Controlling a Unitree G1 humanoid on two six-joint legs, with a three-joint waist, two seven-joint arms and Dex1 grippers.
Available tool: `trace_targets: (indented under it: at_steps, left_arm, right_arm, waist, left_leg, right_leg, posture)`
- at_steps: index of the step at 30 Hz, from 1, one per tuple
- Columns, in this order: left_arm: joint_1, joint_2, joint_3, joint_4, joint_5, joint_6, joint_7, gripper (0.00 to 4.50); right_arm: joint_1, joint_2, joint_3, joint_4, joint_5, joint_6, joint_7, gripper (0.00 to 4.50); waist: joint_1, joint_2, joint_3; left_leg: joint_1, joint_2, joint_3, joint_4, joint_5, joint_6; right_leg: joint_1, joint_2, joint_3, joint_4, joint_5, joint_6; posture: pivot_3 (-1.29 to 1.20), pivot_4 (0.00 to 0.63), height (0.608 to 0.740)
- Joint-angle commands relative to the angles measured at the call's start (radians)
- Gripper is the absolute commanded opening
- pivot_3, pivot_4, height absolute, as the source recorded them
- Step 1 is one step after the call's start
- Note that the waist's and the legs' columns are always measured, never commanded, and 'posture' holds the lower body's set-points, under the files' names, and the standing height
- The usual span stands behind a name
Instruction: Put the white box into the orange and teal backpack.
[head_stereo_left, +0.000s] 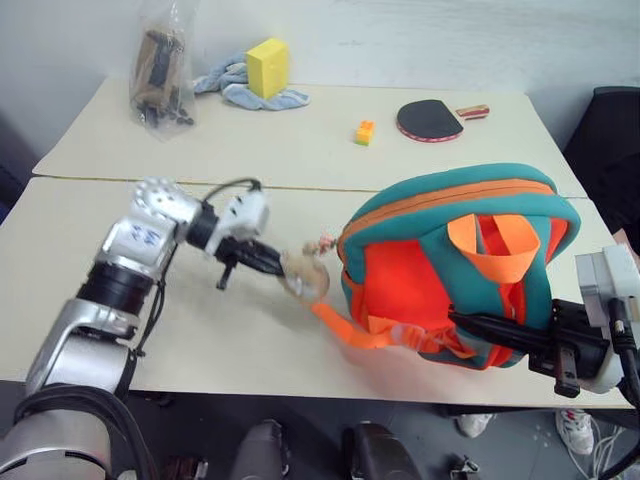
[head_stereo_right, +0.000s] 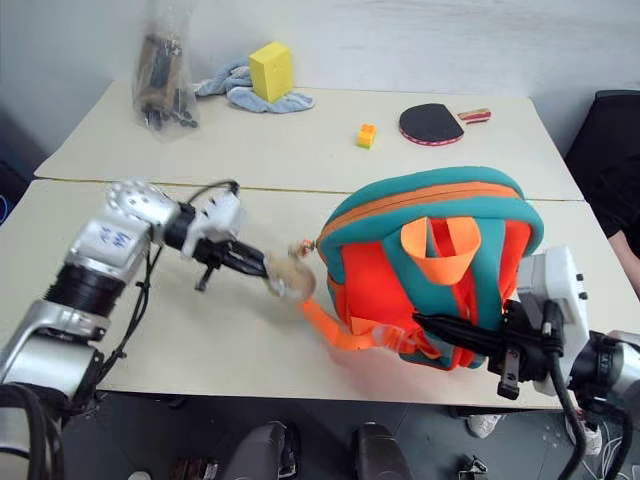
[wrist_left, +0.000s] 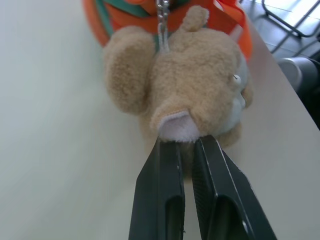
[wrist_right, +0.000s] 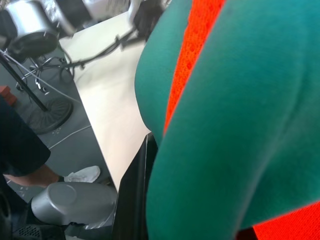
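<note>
Left gripper (wrist_left: 186, 141) pinching tan plush toy (head_stereo_left: 303, 274) beside orange and teal backpack (head_stereo_left: 400, 280); right gripper (head_stereo_left: 462, 321) apparently clamped on backpack's lower edge.

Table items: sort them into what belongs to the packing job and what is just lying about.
Job:
- backpack, standing on the table's near edge
- plush toy hanging from its zipper, pinched by the left tool
- right tool, shut on the backpack's lower edge

Lying about:
- yellow block on a cloth
- plastic bag
- small orange-yellow brick
- paddle
</note>
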Motion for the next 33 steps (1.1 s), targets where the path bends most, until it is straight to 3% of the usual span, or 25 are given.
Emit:
trace_targets:
  at_steps: [1,6,11,12,15,19,20,26,29,33]
  left_arm:
    - [0.026,-0.079,-0.029,-0.003,0.114,-0.107,0.132,0.01]
    - [0.061,-0.166,-0.010,-0.053,0.107,-0.019,0.187,0.01]
    - [0.084,-0.129,0.023,-0.093,0.092,0.076,0.159,0.01]
    - [0.081,-0.115,0.035,-0.092,0.081,0.099,0.146,0.35]
    - [0.075,-0.064,0.078,-0.108,0.012,0.188,0.070,1.13]
    - [0.074,-0.001,0.149,-0.149,-0.073,0.263,0.011,2.50]
    - [0.070,0.021,0.175,-0.163,-0.114,0.311,-0.016,2.69]
    - [0.039,0.182,0.293,-0.200,-0.271,0.495,-0.113,4.48]
    - [0.015,0.253,0.352,-0.155,-0.304,0.494,-0.107,4.48]
    - [0.018,0.240,0.388,-0.146,-0.314,0.464,-0.030,4.48]
  right_arm:
    - [-0.028,0.027,-0.028,0.011,-0.007,-0.042,-0.038,0.00]
    - [-0.053,0.070,0.016,-0.008,-0.038,-0.060,-0.101,0.00]
    - [-0.012,0.088,-0.008,-0.003,-0.069,-0.059,-0.102,0.00]
    - [0.002,0.087,-0.019,0.003,-0.073,-0.057,-0.095,0.00]
    - [0.052,0.074,-0.076,0.041,-0.041,-0.030,-0.063,0.88]
    - [0.147,0.051,-0.190,0.113,-0.136,-0.032,0.057,2.41]
    - [0.184,0.039,-0.232,0.145,-0.159,-0.027,0.114,2.55]
    - [0.350,-0.088,-0.513,0.424,-0.266,0.025,0.473,4.49]
    - [0.303,-0.181,-0.594,0.609,-0.319,0.030,0.534,4.49]
    - [0.231,-0.195,-0.571,0.698,-0.362,0.023,0.547,4.49]
  waist:
    - [0.004,0.000,0.000]
    - [0.010,0.000,0.000]
    - [0.013,0.000,0.000]
    - [0.013,0.000,0.000]
    - [0.011,0.000,0.000]
    - [0.008,0.000,0.000]
    - [0.008,0.000,0.000]
    - [0.007,0.000,0.000]
    - [-0.001,0.000,0.000]
    - [-0.001,0.000,0.000]
  left_leg:
    - [0.000,0.000,0.000,0.000,0.000,0.000]
    - [-0.001,-0.001,0.000,0.002,-0.001,0.001]
    - [0.000,0.000,0.000,0.002,0.000,0.001]
    - [0.000,0.000,0.000,0.002,0.000,0.001]
    - [0.000,0.000,0.000,0.001,0.000,0.001]
    - [0.000,0.000,0.000,0.000,0.000,0.000]
    - [0.000,0.000,0.000,0.000,0.000,0.000]
    - [0.001,-0.001,0.000,-0.001,-0.001,0.001]
    - [0.002,-0.001,0.000,-0.002,-0.002,0.003]
    - [0.003,-0.001,0.000,-0.005,-0.002,0.004]
  right_leg:
    - [0.000,0.000,0.000,0.000,0.000,0.000]
    - [0.000,0.000,0.000,0.000,0.000,0.000]
    - [0.000,0.000,0.000,0.001,0.000,0.000]
    - [0.000,0.000,0.000,0.001,0.000,0.000]
    - [0.000,0.000,0.000,0.001,0.000,0.000]
    - [0.000,0.000,-0.001,0.000,0.000,0.000]
    - [0.001,0.000,-0.001,0.000,0.000,0.000]
    - [0.002,0.000,-0.001,-0.002,0.000,0.000]
    - [0.002,-0.001,0.000,-0.002,0.000,0.000]
    - [0.002,0.000,-0.001,-0.002,0.000,0.000]
  posture:
    - [0.00,0.150,0.740]
    - [0.00,0.150,0.740]
    - [0.00,0.150,0.740]
    - [0.00,0.150,0.740]
    - [0.00,0.150,0.740]
    - [0.00,0.150,0.740]
    - [0.00,0.150,0.740]
    - [0.00,0.150,0.740]
    - [0.00,0.150,0.740]
    - [0.00,0.150,0.740]
